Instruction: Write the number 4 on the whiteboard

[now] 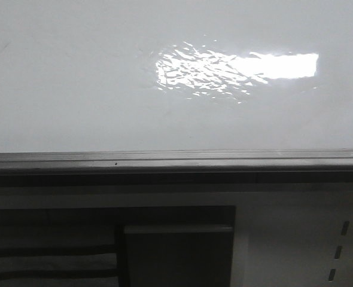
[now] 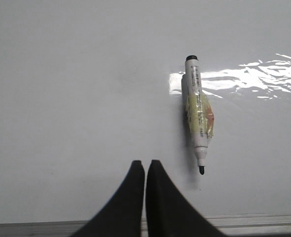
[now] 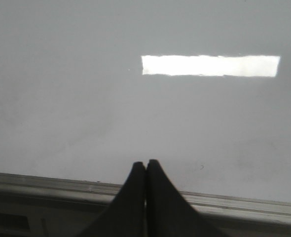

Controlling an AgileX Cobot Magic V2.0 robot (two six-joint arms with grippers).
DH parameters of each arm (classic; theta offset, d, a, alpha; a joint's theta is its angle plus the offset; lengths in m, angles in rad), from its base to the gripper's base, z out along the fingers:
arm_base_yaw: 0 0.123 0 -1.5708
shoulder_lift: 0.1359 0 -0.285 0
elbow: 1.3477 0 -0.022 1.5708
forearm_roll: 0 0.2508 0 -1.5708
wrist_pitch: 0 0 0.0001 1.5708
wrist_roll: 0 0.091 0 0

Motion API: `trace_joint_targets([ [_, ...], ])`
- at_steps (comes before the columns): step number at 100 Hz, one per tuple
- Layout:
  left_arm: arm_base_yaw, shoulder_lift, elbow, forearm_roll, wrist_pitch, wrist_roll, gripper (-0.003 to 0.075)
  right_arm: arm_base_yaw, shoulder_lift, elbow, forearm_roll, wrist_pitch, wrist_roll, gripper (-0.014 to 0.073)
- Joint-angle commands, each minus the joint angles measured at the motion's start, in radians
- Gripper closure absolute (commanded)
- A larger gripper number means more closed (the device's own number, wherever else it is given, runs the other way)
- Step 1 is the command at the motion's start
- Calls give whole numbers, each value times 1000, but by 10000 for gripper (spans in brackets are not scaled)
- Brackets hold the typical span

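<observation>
The glossy whiteboard fills the front view, with a rippled light glare and a grey metal rail along its near edge. No drawn 4 shows on it. A marker with a yellow label and bare black tip lies flat on the board in the left wrist view. My left gripper is shut and empty beside the marker's tip, apart from it. My right gripper is shut and empty over the board's near edge, above the rail. Neither gripper shows in the front view.
Below the rail in the front view are a white slotted panel and a grey box in a dark recess. A faint small mark sits on the board near my right gripper.
</observation>
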Motion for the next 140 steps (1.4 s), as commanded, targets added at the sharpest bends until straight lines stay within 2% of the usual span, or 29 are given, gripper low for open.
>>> trace_joint_targets([
  [1, 0, -27, 27, -8, -85, -12, 741, -7, -23, 20, -3, -78, -2, 664],
  [88, 0, -27, 27, -8, -88, -12, 741, -7, -23, 20, -3, -97, -2, 664],
  [103, 0, -27, 12, -10, -88, -12, 741, -7, -21, -16, 41, -93, -2, 664],
  [118, 0, -27, -83, -60, -48, -12, 741, -7, -19, -125, 64, -29, -2, 664],
  [140, 0, 47, -348, -99, 152, -12, 741, -7, 90, -360, 64, 184, -2, 664],
])
